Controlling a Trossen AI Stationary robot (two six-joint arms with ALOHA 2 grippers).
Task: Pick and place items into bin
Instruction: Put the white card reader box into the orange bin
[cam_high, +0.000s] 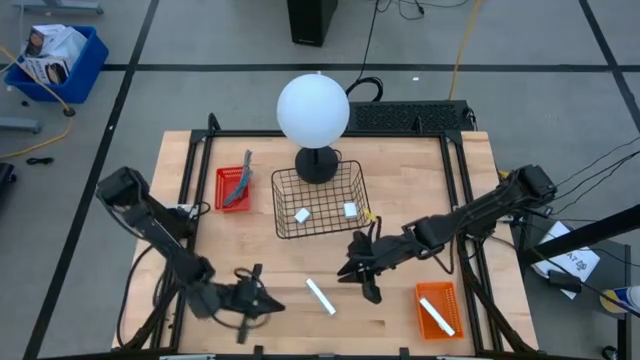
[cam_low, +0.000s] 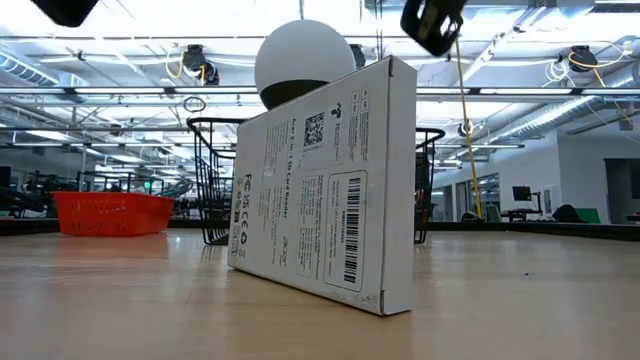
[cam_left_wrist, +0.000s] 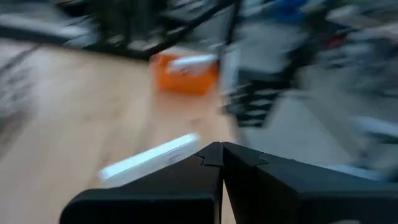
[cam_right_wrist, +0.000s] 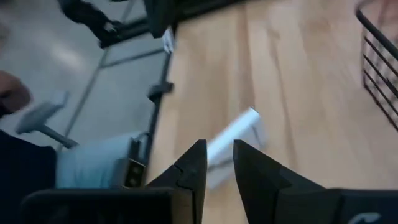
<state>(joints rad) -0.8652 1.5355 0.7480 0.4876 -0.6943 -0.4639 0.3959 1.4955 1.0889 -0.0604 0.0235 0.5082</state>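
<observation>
A white globe lamp (cam_high: 313, 109) on a black base is standing behind a black wire basket (cam_high: 318, 200) that is holding two white blocks (cam_high: 302, 215). A white box (cam_low: 325, 185) is showing black printed text, a barcode and a square code. Two orange-red trays (cam_high: 234, 188) are lying on the pale wooden table (cam_high: 400, 170).

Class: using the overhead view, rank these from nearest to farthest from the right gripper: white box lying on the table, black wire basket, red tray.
From the right gripper:
1. White box, just beside it toward the left arm.
2. Black wire basket, table centre.
3. Red tray, far left side.
</observation>
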